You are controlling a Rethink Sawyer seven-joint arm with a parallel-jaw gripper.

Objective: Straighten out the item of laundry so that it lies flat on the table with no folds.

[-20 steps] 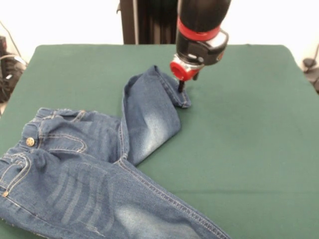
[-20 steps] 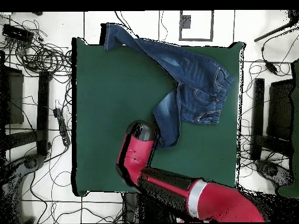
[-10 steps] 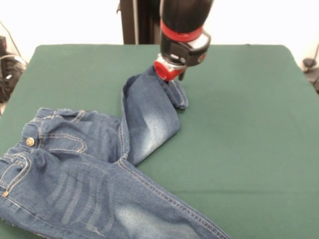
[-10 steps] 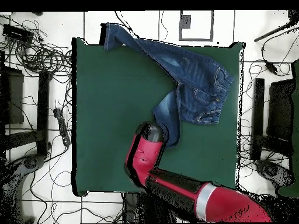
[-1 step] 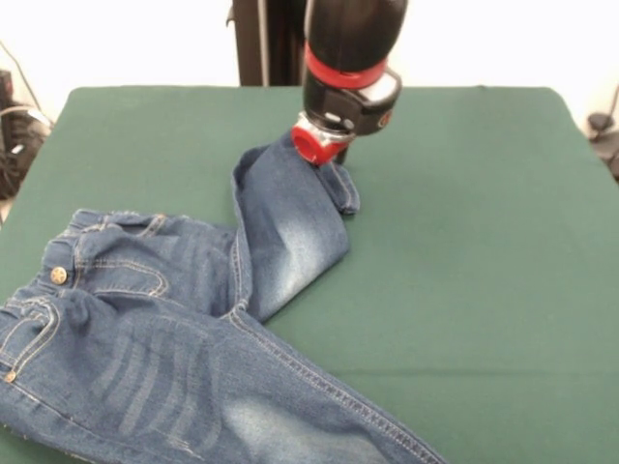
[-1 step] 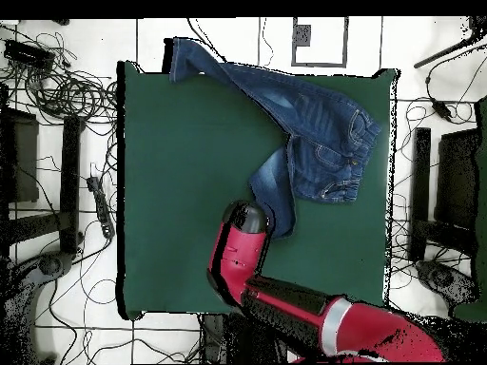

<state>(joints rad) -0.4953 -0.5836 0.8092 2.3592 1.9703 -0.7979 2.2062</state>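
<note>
A pair of blue denim jeans [image 5: 193, 319] with tan stitching, a brass-coloured button [image 5: 59, 275] at the waist and pale, whitish faded patches on the legs lies on a dark green table [image 5: 464, 242]. Faint lighter stripes cross one thigh. The robot arm [image 5: 350, 58] above them is black with a bright red band, and its gripper [image 5: 314, 147] end is red. From overhead the arm reads mostly red with a silver-grey ring, over a white tiled floor [image 6: 162, 38] strewn with black cables [image 6: 57, 86].
</note>
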